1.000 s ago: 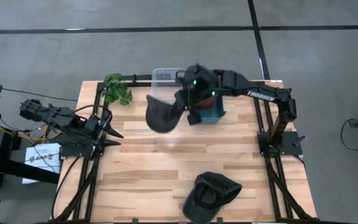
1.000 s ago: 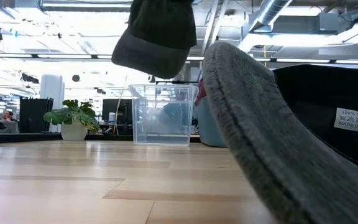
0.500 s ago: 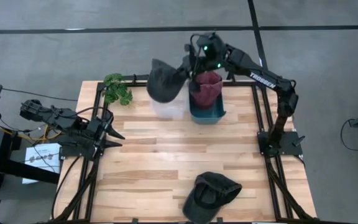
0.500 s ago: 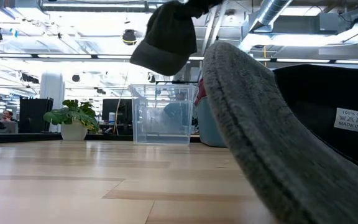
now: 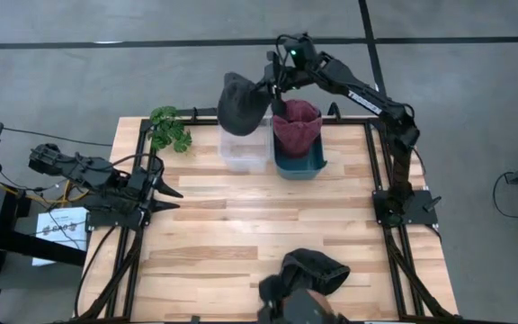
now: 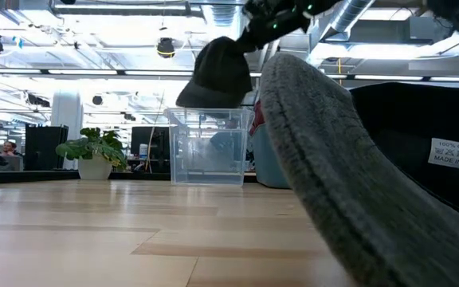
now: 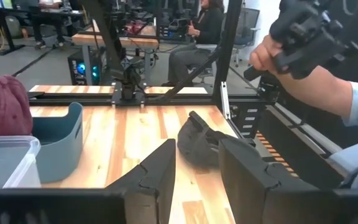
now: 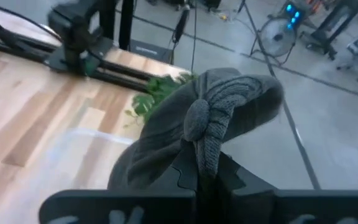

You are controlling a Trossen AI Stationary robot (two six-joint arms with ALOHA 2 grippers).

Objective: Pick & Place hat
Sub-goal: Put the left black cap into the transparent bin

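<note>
Hanging at top centre of the high view, the grey hat is pinched by a fold of its crown in the right end effector, above the back edge of the clear bin and beside the teal bin holding a maroon hat. Released here, I judge the hat could catch the rim or drop behind the worktop, since it sits off the bin's centre. At mid-left the left end effector waits with fingers apart, and a second grey hat lies at bottom centre
</note>
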